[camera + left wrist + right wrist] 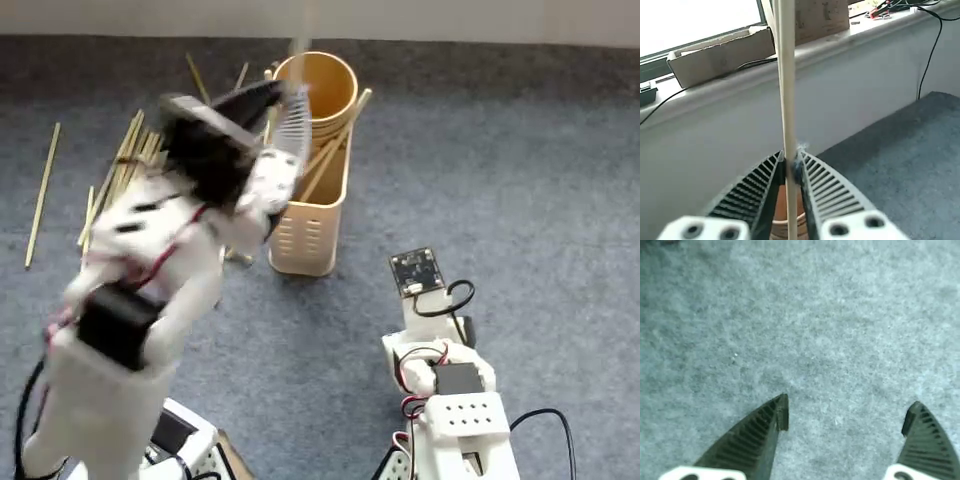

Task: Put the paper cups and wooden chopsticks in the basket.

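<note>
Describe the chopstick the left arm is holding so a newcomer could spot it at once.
On the grey carpet stands a tan basket with a stack of paper cups in it, and the left gripper hangs above it. It clamps the chopstick upright; the loose chopsticks lie flat on the carpet and the chopsticks in the basket lean.

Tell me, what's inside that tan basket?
A stack of paper cups stands in the basket, with several chopsticks leaning beside it. The left arm covers one side; the bottom is hidden.

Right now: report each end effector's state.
Left end effector: closed on a chopstick.
Right end effector: open, holding nothing.
</note>
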### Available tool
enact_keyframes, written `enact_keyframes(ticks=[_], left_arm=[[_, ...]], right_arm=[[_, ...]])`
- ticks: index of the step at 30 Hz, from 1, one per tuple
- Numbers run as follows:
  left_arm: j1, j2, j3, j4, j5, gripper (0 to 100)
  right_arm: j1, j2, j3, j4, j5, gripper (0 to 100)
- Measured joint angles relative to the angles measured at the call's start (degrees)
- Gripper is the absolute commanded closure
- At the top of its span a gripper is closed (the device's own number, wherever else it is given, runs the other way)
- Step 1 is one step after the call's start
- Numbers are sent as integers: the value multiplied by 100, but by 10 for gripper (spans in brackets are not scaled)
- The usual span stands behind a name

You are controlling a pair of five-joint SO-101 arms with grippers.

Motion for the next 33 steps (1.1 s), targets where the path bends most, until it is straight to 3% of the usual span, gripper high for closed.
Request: enact_keyframes(ticks=[3,8,15,19,26,33], left_arm=[[-70,290,141,-624,53,996],[-114,659,141,-853,519,996],[-1002,1741,149,-1196,2382,996],[-1327,1802,149,-1196,2690,996],[-1345,1802,149,-527,3270,996],[-1055,1837,404,9,3367,995]], right_arm=[[0,0,0,0,0,641],[0,0,0,0,0,641],[0,0,0,0,0,641],[0,0,0,0,0,641],[0,0,0,0,0,641],[0,0,0,0,0,641]])
